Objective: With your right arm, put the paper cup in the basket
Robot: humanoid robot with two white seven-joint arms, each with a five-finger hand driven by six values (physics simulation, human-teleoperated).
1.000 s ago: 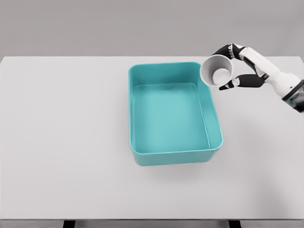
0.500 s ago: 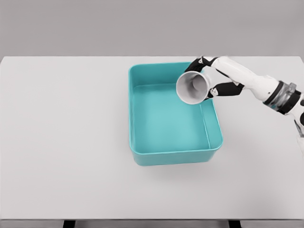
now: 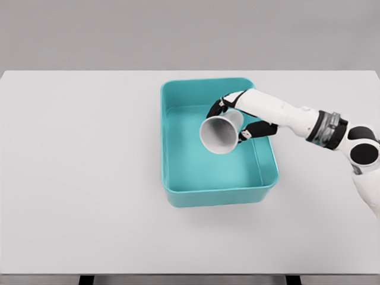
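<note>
The right hand (image 3: pixel 237 122) grips the paper cup (image 3: pixel 218 133) above the basket (image 3: pixel 178 199) at frame centre; only release remains.

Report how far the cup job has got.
Done: the right hand has the paper cup grasped and carried over the teal basket. In hand: the cup hangs tilted, mouth toward the camera, above the basket floor. Left: lower it, open the fingers and withdraw the arm.

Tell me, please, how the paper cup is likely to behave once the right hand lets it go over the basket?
The paper cup looks thin-walled and empty, so probably light. The right hand holds it tilted on its side, so it would likely land sideways and roll within the basket.
</note>
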